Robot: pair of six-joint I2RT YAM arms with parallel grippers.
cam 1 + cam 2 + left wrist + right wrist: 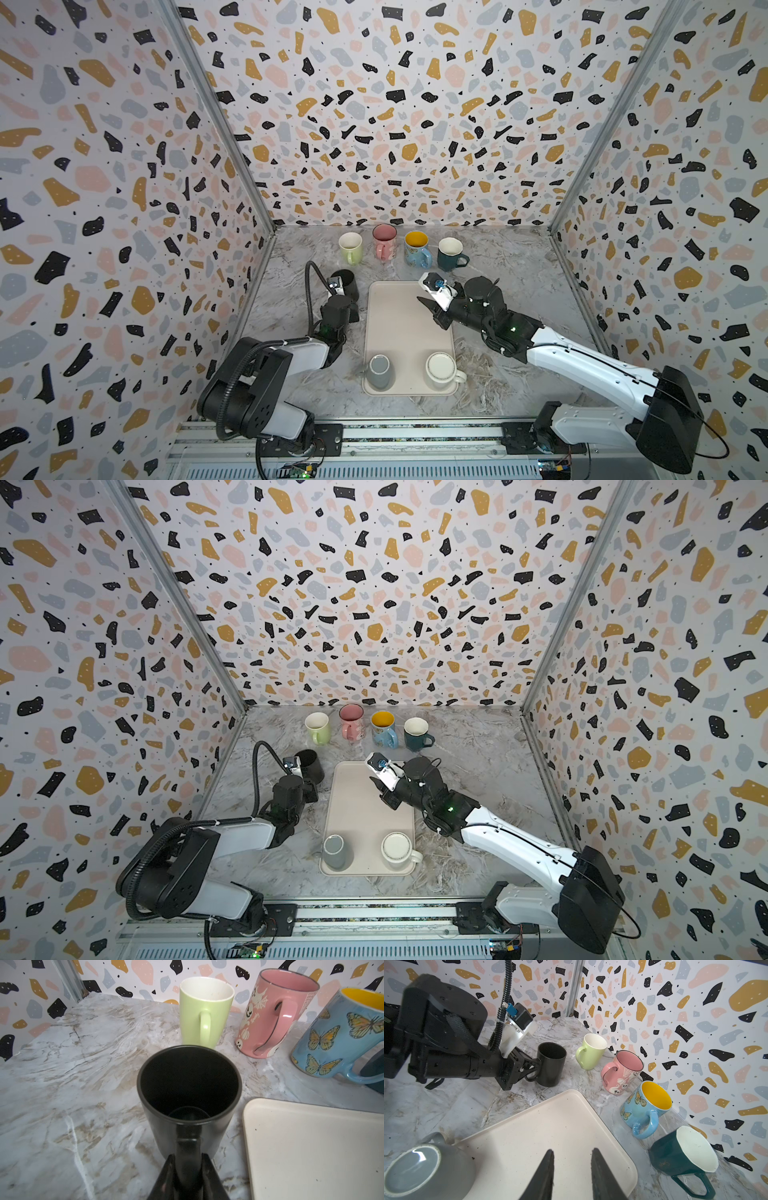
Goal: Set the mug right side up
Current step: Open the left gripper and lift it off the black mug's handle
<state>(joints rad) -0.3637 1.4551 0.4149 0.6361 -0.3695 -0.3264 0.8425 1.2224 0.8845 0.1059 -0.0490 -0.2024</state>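
A black mug stands right side up on the marble table, just left of the cream tray. My left gripper is shut on its handle, one finger on each side. My right gripper hangs open over the far part of the tray with nothing between its fingers. On the tray's near end a grey mug and a white mug stand upside down.
Along the back wall stands a row of upright mugs: light green, pink, blue with butterflies and dark teal. Patterned walls close in the table on the left, right and back.
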